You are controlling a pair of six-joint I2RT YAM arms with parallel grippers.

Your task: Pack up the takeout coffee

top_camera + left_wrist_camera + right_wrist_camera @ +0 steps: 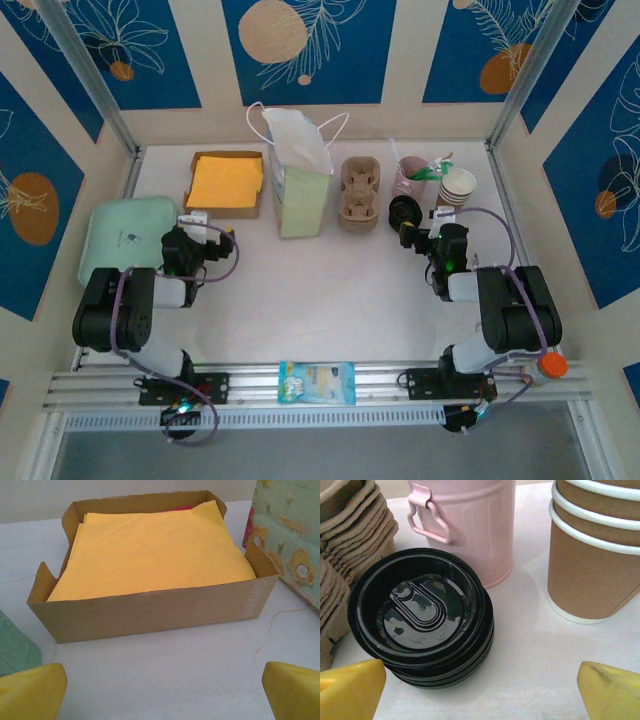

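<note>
Where the table point(320, 290) meets the back wall, the containers stand in a row. A cardboard box point(150, 612) point(225, 212) holds a flat pile of yellow napkins point(150, 550) point(226, 182). Just to its right stands the tall paper bag point(303, 195) point(290, 540), upright, with its handles up. Next come stacked pulp carriers point(360, 193) point(345, 540), a pink cup point(412, 178) point(470, 525) with utensils in it, and nested lidless kraft cups point(458, 187) point(595, 555).

To the right of the carriers and in front of the pink cup sits the black lid point(403, 211) point(422, 610), topmost on a low black stack that stands on the table. Several black rims show below it; whether a kraft cup lies under them I cannot tell. A pale green container point(125, 235) point(15, 645) lies closed at the left, and a blue packet point(317, 382) rests on the near rail.

The left gripper point(208, 232) point(160, 690) hovers low, facing the box, with its yellow fingers point(30, 692) spread wide around bare table and gripping nothing. The right gripper point(425, 235) point(480, 690) points at the black stack from just short of it. Its fingers point(610, 692) are equally wide apart and hold nothing.
</note>
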